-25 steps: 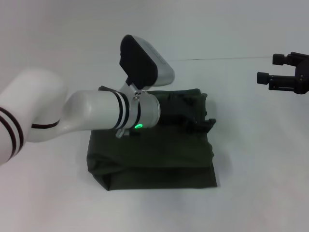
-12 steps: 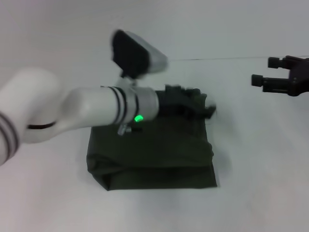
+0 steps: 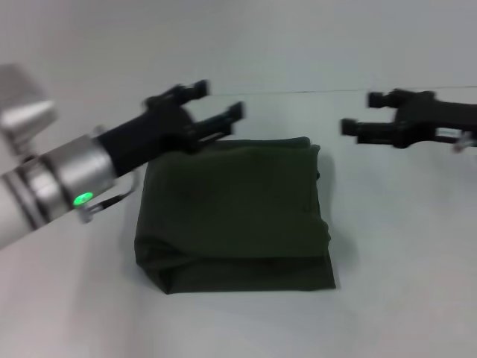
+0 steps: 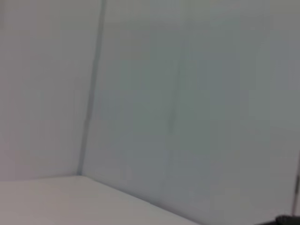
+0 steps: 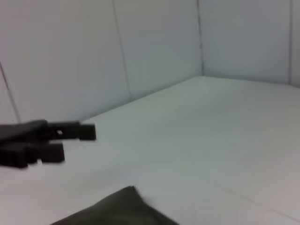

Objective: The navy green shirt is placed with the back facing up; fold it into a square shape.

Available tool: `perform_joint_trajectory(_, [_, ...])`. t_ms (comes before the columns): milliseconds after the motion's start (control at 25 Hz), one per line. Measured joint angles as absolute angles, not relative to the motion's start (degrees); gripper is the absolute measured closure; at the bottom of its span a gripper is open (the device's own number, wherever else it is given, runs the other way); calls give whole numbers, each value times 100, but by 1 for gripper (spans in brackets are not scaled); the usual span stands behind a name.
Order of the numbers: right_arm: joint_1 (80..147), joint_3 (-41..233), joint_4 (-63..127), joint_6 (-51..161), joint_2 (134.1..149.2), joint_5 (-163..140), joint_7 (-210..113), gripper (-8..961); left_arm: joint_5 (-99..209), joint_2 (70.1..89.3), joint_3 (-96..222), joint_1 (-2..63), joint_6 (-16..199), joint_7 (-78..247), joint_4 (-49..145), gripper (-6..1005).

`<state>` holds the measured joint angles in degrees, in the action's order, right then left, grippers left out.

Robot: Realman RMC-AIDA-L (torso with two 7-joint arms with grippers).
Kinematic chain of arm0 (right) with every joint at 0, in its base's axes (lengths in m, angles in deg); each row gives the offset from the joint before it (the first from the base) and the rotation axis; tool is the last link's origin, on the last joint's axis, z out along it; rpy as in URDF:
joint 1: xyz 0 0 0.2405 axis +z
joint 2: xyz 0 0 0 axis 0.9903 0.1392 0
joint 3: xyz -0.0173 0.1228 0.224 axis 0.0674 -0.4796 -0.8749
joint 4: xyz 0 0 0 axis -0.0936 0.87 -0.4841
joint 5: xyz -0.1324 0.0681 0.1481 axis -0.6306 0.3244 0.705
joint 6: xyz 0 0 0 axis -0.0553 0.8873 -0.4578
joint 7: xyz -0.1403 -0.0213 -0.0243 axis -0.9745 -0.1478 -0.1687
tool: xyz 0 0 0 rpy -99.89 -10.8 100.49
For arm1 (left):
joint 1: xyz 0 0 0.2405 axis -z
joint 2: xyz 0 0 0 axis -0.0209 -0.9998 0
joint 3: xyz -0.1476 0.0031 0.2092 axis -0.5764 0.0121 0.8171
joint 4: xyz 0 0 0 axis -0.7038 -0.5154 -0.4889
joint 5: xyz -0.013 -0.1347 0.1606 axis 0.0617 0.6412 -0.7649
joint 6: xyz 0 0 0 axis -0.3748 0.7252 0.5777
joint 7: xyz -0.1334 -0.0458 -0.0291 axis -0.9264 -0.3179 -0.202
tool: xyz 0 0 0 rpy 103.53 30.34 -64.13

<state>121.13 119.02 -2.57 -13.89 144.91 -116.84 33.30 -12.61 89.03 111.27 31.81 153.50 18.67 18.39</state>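
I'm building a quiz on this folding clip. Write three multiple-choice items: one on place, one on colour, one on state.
1. Where is the left pincer?
A. above the far left edge of the navy green shirt
B. beside its near right corner
C. out of sight

2. What colour is the shirt?
A. cream
B. red
C. dark olive green

3. How does the shirt lie?
A. spread out flat with sleeves showing
B. folded into a rough square
C. hanging from the right pincer

Key:
1 A, the head view shows it at the shirt's far left edge.
2 C, the cloth is dark olive.
3 B, it is a compact block on the table, both pincers open and empty.
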Motion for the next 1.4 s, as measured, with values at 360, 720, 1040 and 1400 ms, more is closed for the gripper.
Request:
perform_joint_trajectory(360, [12522,13611,47,254,14794,-11689,3552,53,-1376,8924,9996,2557,16189,2738,2036,168])
perform_joint_trajectory(720, [12689,14373,539,1813,14891,-11642,3494,54,-1457,8923,9752,2480,16392,3165,2237,169])
perform_joint_trajectory(1040, [12723,14646,654,2807,14927,-11608,3510,54,-1420,8913,9739,2534,16504,3235,2245,172])
perform_joint_trajectory(1400, [12471,14771,342,2774,14863,-10195,3048,53,-1410,8879,9374,2570,16454,3232,2207,173])
